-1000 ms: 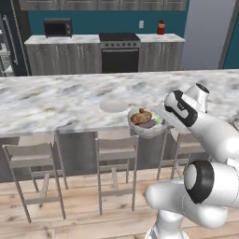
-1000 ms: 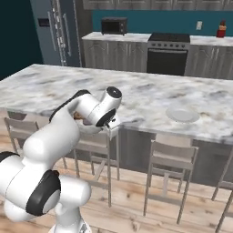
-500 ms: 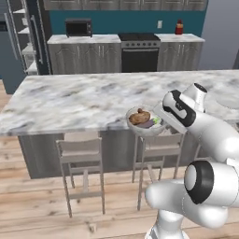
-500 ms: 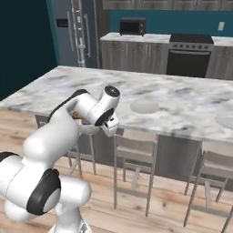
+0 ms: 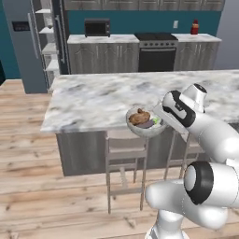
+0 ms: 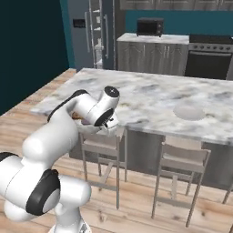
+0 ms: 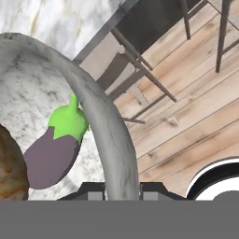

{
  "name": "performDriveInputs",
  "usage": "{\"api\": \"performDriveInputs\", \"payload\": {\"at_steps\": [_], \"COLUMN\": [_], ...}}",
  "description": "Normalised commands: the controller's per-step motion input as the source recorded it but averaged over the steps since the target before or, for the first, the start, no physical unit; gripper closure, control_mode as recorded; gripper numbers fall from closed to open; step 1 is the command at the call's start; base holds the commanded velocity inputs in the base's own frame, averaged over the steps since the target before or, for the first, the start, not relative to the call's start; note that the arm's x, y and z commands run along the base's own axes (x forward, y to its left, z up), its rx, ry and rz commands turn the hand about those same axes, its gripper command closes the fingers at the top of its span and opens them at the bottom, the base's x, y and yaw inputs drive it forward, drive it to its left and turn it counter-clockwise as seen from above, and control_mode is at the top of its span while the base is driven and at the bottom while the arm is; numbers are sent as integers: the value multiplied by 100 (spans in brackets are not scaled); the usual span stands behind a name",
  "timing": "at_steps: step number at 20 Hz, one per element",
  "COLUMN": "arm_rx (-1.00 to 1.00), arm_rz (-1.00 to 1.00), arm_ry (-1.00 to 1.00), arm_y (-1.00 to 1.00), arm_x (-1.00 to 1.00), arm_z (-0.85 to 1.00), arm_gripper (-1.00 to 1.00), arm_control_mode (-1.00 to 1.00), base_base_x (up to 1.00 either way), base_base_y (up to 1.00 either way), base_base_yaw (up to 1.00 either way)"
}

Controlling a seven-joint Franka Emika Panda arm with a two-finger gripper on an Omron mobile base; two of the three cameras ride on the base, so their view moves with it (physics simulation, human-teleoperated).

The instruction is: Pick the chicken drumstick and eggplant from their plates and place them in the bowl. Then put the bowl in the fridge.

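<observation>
The hand (image 7: 122, 193) is clenched on the rim of the bowl (image 7: 100, 116), one finger inside the wall and one outside. Just past the fingers, inside, lies the eggplant (image 7: 55, 151), with the drumstick (image 7: 10, 170) beside it. The bowl hangs in the air off the tabletop (image 5: 93, 100) edge, above a stool (image 5: 123, 149).

A one-sided rim grip makes the load tip-prone: the bowl is stiff, probably glassy and slick, and the two loose pieces could roll if it tilts. It should be kept level.

Far beyond the hand, the fridge (image 5: 28, 42) stands with a door seemingly open on white shelves.
</observation>
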Motion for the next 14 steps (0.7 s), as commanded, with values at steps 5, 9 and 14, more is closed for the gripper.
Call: {"api": "performDriveInputs", "payload": {"at_steps": [5,9,14], "arm_rx": [0,0,0], "arm_rz": [0,0,0], "arm_ry": [0,0,0], "arm_y": [0,0,0], "arm_x": [0,0,0], "arm_z": [0,0,0], "arm_gripper": [100,100,100], "arm_control_mode": [100,100,100], "base_base_x": [28,36,44], "base_base_y": [94,94,94], "base_base_yaw": [0,0,0]}}
